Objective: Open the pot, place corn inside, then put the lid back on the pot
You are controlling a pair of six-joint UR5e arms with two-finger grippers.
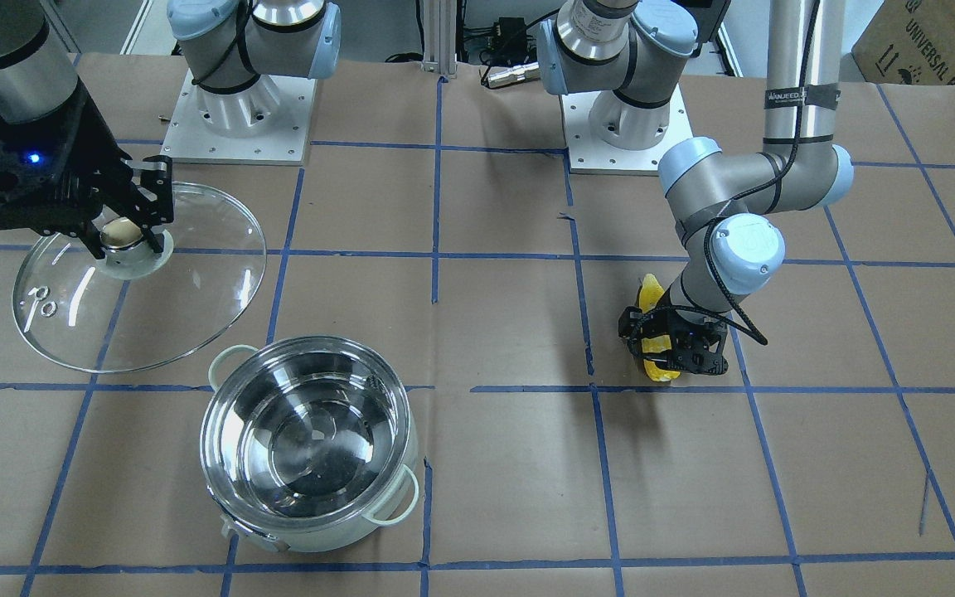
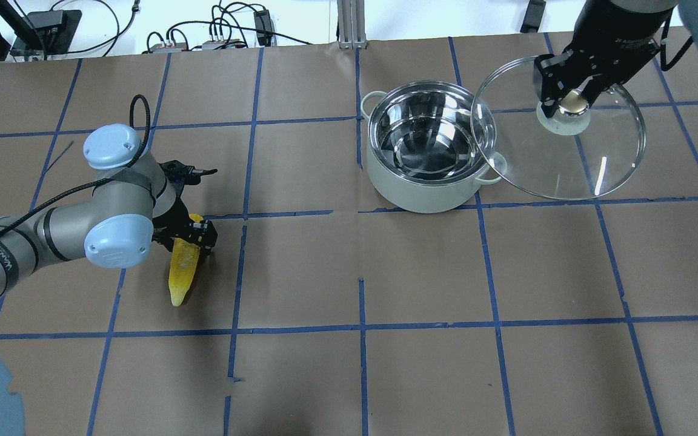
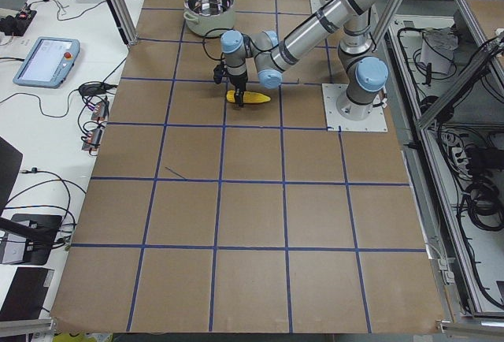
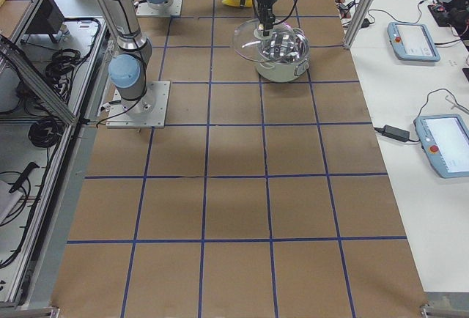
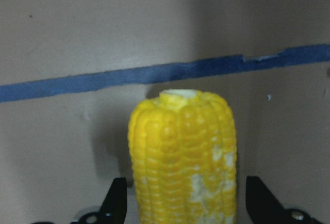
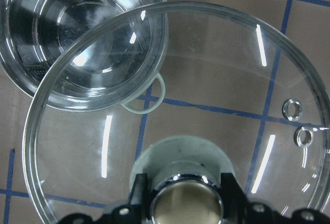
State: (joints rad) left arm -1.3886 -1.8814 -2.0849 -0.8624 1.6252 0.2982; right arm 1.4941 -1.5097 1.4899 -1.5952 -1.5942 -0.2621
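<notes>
- The corn (image 2: pixel 182 269) lies flat on the counter (image 2: pixel 349 375). Its thick, blunt end sticks out past the left jaws and its tapered tip points out on the other side.
- The left jaws stand open just wider than the cob, with a thin gap on either side in the wrist view, so nothing is pinched yet. Straddling the cob crosswise near the fat end looks chosen to give a firm bite once they close.
- The pot (image 2: pixel 422 191) stands uncovered and empty, well apart from the left jaws and just beside and below the right jaws.
- The glass lid (image 2: pixel 567 163) hangs from the right jaws, which are clamped on its knob (image 2: pixel 573 104).
- It is held off to the pot's side, apparently clear of the counter. I judge this leaves the pot's mouth free for the corn and keeps the lid ready to go straight back on.
</notes>
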